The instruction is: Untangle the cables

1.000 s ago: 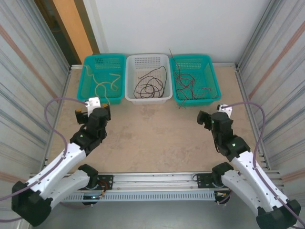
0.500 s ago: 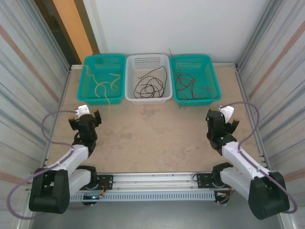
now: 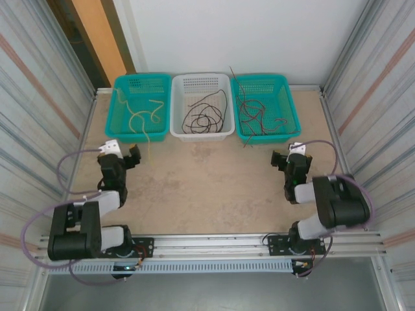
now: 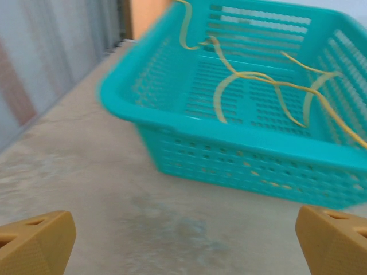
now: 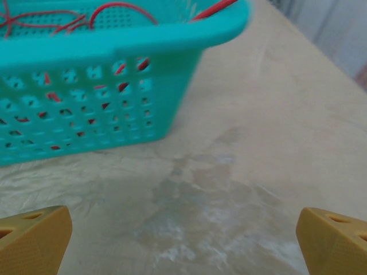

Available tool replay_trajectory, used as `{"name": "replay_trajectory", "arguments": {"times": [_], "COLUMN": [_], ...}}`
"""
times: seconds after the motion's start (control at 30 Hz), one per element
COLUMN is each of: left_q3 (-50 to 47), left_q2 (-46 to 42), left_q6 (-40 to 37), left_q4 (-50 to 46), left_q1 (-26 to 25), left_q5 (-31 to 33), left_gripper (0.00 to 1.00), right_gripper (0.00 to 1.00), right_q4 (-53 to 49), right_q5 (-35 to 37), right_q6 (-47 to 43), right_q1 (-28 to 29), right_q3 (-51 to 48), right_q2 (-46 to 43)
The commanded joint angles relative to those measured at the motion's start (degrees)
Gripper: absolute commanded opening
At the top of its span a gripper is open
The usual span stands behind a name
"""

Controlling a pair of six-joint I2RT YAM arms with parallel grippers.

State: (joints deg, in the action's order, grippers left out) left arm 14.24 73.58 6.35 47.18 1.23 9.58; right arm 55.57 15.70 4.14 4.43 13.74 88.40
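The cables lie sorted at the tabletop's (image 3: 207, 184) far edge: yellow cables (image 3: 144, 116) in the left basket (image 3: 120, 85), black cables (image 3: 204, 115) in the white basket (image 3: 176, 97), red cables (image 3: 256, 115) in the right basket (image 3: 292, 107). All are curled, with no single axis. One yellow end hangs over the near rim. The left hand (image 3: 121, 154) and right hand (image 3: 288, 157) are spread wide, empty, well short of the baskets.

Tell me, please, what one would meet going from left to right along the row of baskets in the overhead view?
Left teal basket holding pale yellow cables → white basket holding black cables → right teal basket holding red cables.
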Motion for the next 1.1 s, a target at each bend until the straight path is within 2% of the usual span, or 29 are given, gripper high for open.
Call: {"name": "replay_trajectory", "arguments": {"times": [0.0, 0.03, 0.07, 0.1, 0.17, 0.23, 0.3, 0.33, 0.37, 0.4, 0.93, 1.07], "left_q3": [-1.8, -0.8, 1.0, 2.8, 5.4, 4.3, 8.3, 8.1, 7.6, 8.2, 8.0, 8.1], "left_q2": [8.0, 9.9, 12.4, 14.9, 11.6, 13.6, 12.4, 13.9, 14.1, 13.1, 13.0, 13.0], "left_q6": [-5.7, -7.2, -8.9, -10.6, -7.8, -6.9, -6.7, -8.4, -8.8, -8.2, -8.1, -8.1], "left_q4": [15.6, 13.6, 13.7, 14.0, 3.1, 8.8, -1.1, 2.7, 3.5, 0.3, 0.6, 0.5], "left_q1": [-2.8, -3.1, -5.1, -5.4, -2.8, -1.8, -3.1, -4.8, -5.0, -5.0, -4.8, -4.7], "left_q5": [2.1, -2.3, 0.6, 1.2, -4.6, -3.8, -1.3, 1.7, 2.1, 1.8, 1.4, 1.2], "left_gripper": [0.99, 0.99, 0.99, 0.99, 0.99, 0.99, 0.99, 0.99, 0.99, 0.99, 0.99, 0.99], "right_gripper": [0.99, 0.99, 0.99, 0.99, 0.99, 0.99, 0.99, 0.99, 0.99, 0.99, 0.99, 0.99], "right_q4": [-2.2, -2.3, -3.0, -11.0, -5.8, -9.9, -9.3, -10.1, -9.7, -10.2, -12.1, -9.6], "right_q5": [-9.4, -15.5, -16.3, -17.2, -16.4, -15.6, -14.7, -15.0, -15.1, -15.2, -17.0, -15.7], "right_q6": [-1.7, -0.5, 1.1, 2.1, 1.8, 1.8, 1.2, 1.1, 1.1, 1.0, 1.6, 0.9], "right_q1": [-2.7, -5.8, -7.4, -8.3, -7.8, -7.5, -6.8, -6.8, -6.8, -6.8, -7.7, -6.9], "right_q3": [4.1, 5.7, 7.6, 10.1, 8.7, 9.7, 9.4, 9.8, 9.7, 9.7, 11.2, 9.7], "right_q2": [-2.1, -0.1, 1.4, -0.2, 1.1, -0.1, -0.2, -0.2, 0.0, -0.3, 0.8, -0.1]}}
